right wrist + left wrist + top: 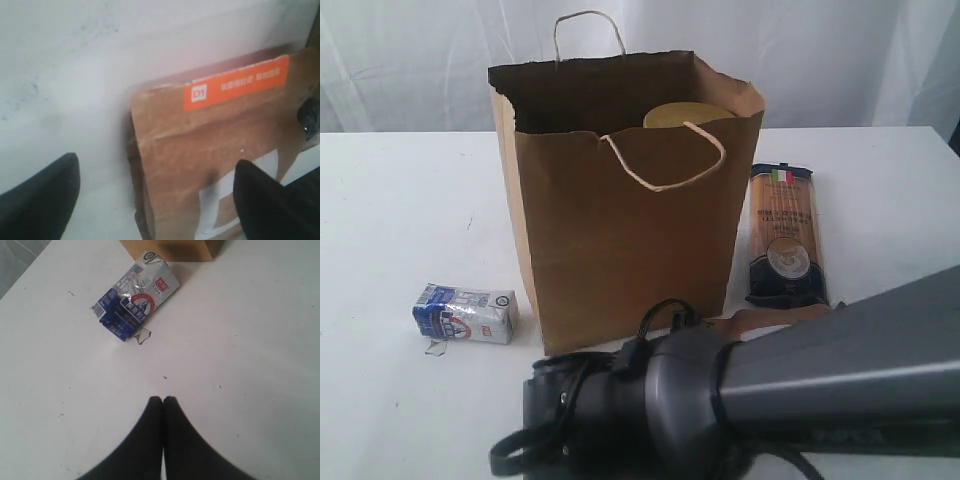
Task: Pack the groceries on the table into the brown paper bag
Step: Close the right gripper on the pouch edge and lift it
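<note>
Hovering over pouch (pixel 210 140), right jaws wide, one finger past its edge, ready to pinch (not yet closed). Left jaws shut, empty, over surface (pixel 400 200) nr carton (pixel 137 300). Bag (pixel 620 230) upright, mouth open for drops; jar (pixel 685 113) inside. Pasta packet (pixel 783 235) flat beside bag.

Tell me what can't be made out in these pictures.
- Right wrist view: brown pouch is blurred; its white square runs off the edge.
- Exterior view: right arm covers nearly all that pouch; brown paper bag walls hide its contents except a gold lid.
- Left wrist view: carton print too small to read.
</note>
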Motion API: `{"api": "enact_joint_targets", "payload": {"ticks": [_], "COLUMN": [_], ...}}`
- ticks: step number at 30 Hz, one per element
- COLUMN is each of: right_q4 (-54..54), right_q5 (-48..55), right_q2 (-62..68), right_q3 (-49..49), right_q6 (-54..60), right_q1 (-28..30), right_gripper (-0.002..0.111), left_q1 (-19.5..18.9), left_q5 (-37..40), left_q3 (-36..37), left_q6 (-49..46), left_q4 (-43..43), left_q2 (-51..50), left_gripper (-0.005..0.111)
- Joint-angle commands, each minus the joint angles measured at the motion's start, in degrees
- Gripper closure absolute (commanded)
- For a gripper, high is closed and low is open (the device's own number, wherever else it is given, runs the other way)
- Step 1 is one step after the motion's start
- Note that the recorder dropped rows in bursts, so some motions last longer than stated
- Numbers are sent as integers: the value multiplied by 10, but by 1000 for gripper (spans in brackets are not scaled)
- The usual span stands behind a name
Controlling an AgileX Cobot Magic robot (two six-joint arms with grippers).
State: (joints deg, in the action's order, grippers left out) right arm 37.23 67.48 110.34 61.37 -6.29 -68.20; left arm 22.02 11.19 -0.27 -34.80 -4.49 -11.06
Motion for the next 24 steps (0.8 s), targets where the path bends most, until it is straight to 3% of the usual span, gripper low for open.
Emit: {"api": "enact_joint_targets", "payload": {"ticks": [1, 12, 17, 19, 21, 22, 24], "right_q4": [16, 104, 116, 116, 112, 111, 107], "right_q5": [-71, -101, -117, -117, -103, -91, -90], "right_q2": [0, 32, 40, 39, 37, 34, 20], "right_q3": [-25, -48, -48, -48, -48, -48, -48], "right_q6": [-33, -105, -135, -135, -135, -135, -137], "right_q1": [-18, -19, -18, -18, -18, -18, -18], "right_gripper": [31, 31, 42, 50, 70, 86, 108], "left_q1": [-1, -1, -1, -1, -1, -1, -1], "left_q5": [-1, -1, -1, -1, -1, -1, -1], "left_q3": [3, 3, 3, 3, 3, 3, 3], "left_q6": [3, 3, 3, 3, 3, 3, 3], "left_q4": [-2, -2, -2, -2, -2, -2, -2], "left_q2": [4, 4, 4, 4, 4, 4, 4], "left_gripper": [107, 107, 107, 107, 107, 107, 107]}}
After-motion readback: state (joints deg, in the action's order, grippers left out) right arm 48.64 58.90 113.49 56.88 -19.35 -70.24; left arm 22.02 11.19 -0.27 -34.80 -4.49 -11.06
